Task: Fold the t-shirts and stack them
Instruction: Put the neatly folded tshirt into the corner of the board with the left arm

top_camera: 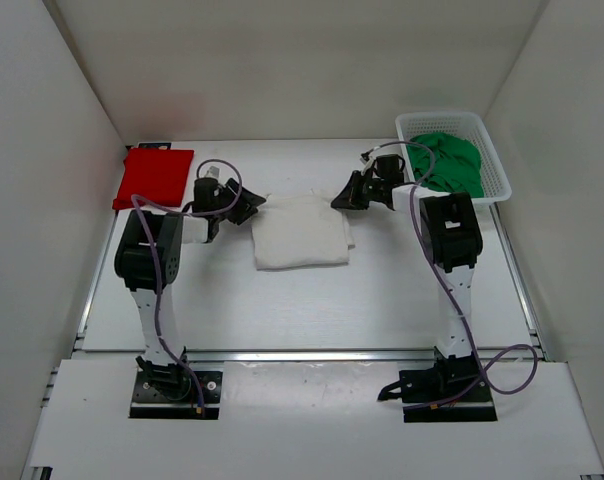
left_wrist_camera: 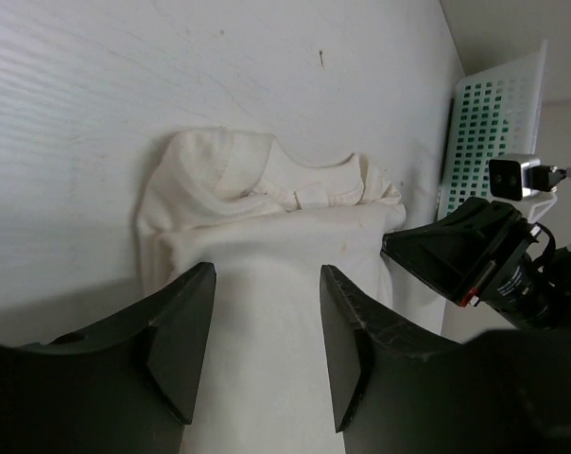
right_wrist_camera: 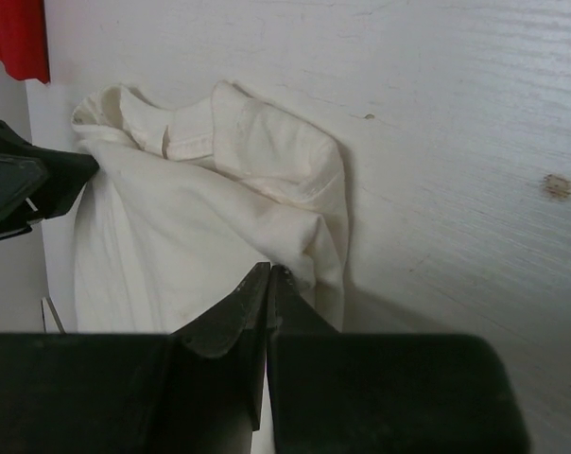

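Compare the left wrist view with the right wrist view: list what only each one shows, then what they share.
Only the left wrist view shows the white mesh basket. Only the right wrist view shows a corner of the red t-shirt. Both show the folded white t-shirt lying on the table, the left claw with its jaws apart, and the right claw shut.

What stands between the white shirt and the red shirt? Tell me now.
The left gripper, open, sits between the white shirt and the red shirt, at the white shirt's left edge. Nothing else visible does.
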Controlling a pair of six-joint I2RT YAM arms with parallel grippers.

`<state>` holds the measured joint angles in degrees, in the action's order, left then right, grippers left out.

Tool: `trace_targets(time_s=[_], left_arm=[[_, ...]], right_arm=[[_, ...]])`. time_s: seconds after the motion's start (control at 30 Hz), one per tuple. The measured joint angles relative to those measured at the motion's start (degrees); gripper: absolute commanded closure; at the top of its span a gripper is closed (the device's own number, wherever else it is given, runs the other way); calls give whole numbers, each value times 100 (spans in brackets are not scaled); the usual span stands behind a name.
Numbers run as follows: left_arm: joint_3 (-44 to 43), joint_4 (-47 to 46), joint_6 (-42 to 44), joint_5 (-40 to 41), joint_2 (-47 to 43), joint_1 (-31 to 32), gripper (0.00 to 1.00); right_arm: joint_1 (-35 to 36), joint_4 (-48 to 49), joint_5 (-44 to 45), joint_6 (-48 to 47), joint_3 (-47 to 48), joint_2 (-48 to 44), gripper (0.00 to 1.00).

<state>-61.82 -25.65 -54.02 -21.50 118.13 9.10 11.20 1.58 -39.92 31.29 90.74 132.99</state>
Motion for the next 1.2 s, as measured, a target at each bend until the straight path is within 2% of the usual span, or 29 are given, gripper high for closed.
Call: trace_targets(time_s=[0.1, 0.13, 0.2, 0.3, 0.37, 0.47, 0.57, 0.7, 0.73, 0.8, 0.83, 0.93, 1.0, 1.2], left_arm=[[404, -26, -17, 55, -417, -210, 40], [592, -7, 11, 118, -627, -278, 41], [876, 94, 136, 308, -1008, -382, 39], [1145, 341, 483, 658, -1510, -319, 32], [1272, 452, 726, 826, -1698, -140, 30], [1410, 647, 1021, 892, -1716, 160, 30], [1436, 920, 1207, 892, -1504, 367, 34], [1276, 841, 1274, 826, -1272, 470, 41], [1189, 811, 1268, 778, -1176, 496, 45], [938, 682, 1235, 632, -872, 581, 68], [815, 608, 1185, 560, -704, 634, 73], [304, 505, 1056, 264, -201, 815, 95], [-87, 590, 997, 162, 42, 940, 100], [-1917, 1711, 1073, -9, 570, 1117, 100]], right_arm=[[4, 0, 9, 0, -114, -122, 100], [9, -13, 13, 0, -166, -199, 96], [46, -28, 22, 22, -286, -393, 84], [92, -26, 50, 55, -546, -870, 55], [151, 13, 61, 33, -721, -1259, 52], [249, 238, 118, 33, -1211, -1985, 51], [328, 590, 136, 98, -1908, -2730, 51], [367, 1008, 127, 260, -2680, -3344, 54], [367, 1132, 122, 321, -2865, -3442, 54], [367, 1292, 94, 396, -3206, -3602, 55], [367, 1346, 85, 433, -3348, -3661, 54], [350, 1456, 92, 483, -3858, -3932, 57], [321, 1565, 103, 522, -4330, -4260, 58], [365, 1838, 302, 713, -5956, -5681, 57]])
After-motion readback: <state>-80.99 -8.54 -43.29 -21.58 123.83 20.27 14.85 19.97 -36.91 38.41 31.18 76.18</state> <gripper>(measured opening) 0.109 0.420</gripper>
